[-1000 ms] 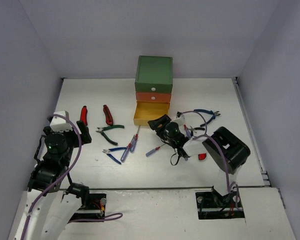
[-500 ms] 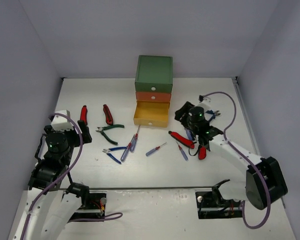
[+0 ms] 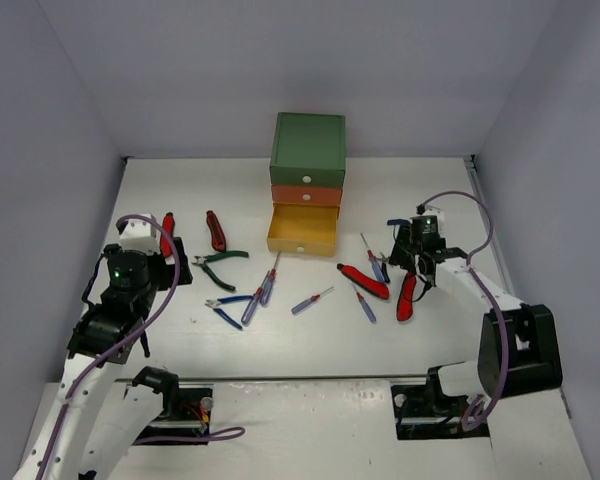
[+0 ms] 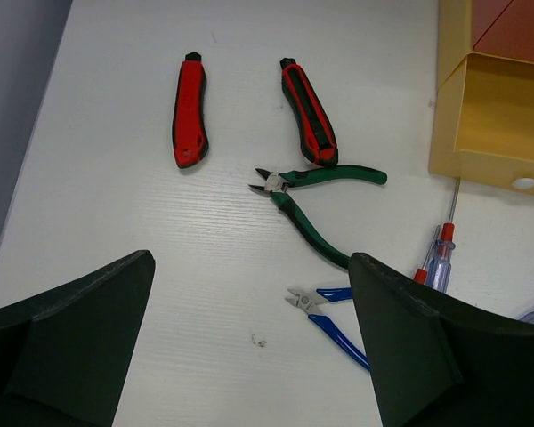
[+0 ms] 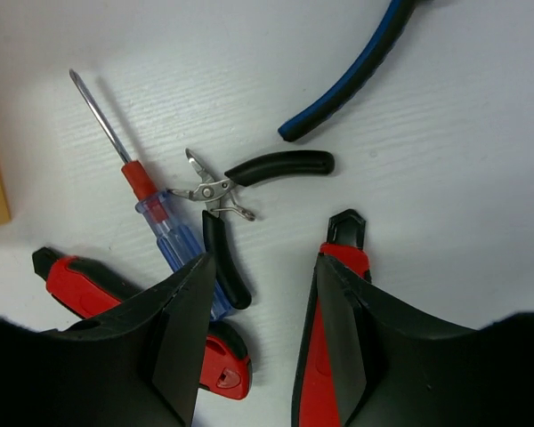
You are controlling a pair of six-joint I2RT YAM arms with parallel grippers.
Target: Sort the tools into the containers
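The left hand point(image 4: 249, 267) hovers high over the white table point(image 3: 280, 345), its dark fingers spread wide with nothing between them. Ahead of it lie green-handled pliers point(image 4: 316, 209) with splayed handles. Beyond them are a chunky red-and-black tool point(image 4: 190, 111) and a second red-and-black tool point(image 4: 309, 113), side by side but apart. Small blue-handled cutters point(image 4: 334, 322) and a thin screwdriver with a red and clear-blue handle point(image 4: 440, 262) lie close to the finger on the right of that view. The small cabinet point(image 3: 325, 165) stands at the back of the table: green drawer point(image 3: 308, 140) on top, orange-red drawer point(image 3: 306, 195) in the middle, yellow drawer point(image 3: 302, 232) at the bottom and pulled forward (its open top shows in the left wrist view). The right hand point(image 5: 260, 267) is low over the table's right side, fingers partly apart and gripping nothing. Just ahead of it lie little black-handled pliers point(image 5: 267, 167) and a clear blue-handled screwdriver point(image 5: 173, 236). A red-handled tool point(image 5: 343, 253) and another red-handled tool point(image 5: 80, 277) are partly hidden under its fingers.
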